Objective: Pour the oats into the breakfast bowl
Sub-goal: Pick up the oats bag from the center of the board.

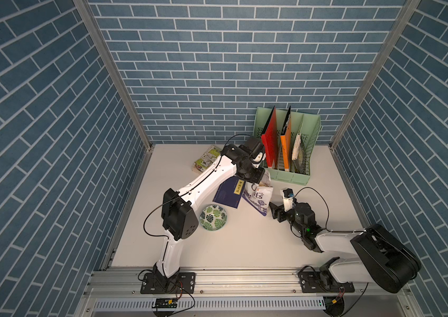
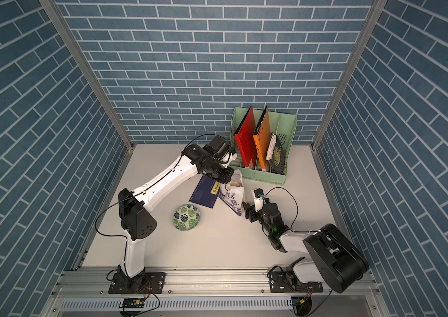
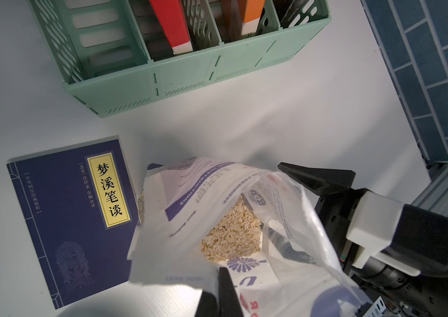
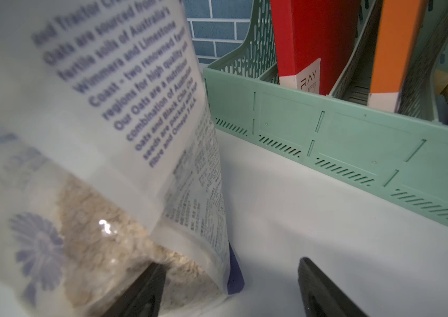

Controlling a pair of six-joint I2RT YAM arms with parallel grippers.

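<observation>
Left wrist, left gripper [image 3: 220, 285] pinching crinkly pouch [image 3: 189, 219], flaky oats [image 3: 231, 230] inside, right gripper [image 4: 229, 264] spread wide.

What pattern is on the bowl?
The bowl shows green leaves on white, clearest in a top view.

White arm links [image 1: 203, 181], black joint housings [image 1: 179, 216], looping black cables [image 1: 144, 223], bolted black base plates [image 1: 168, 282], green light [image 1: 308, 229]

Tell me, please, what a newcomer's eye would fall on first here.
The white soft oats pouch stands out mid-table, held by its top edge in the shut left pincer, its mouth open on pale beige flakes. The open right pincer hangs at its lower corner. Nearer the front, the small round white leaf-patterned bowl sits empty.
</observation>
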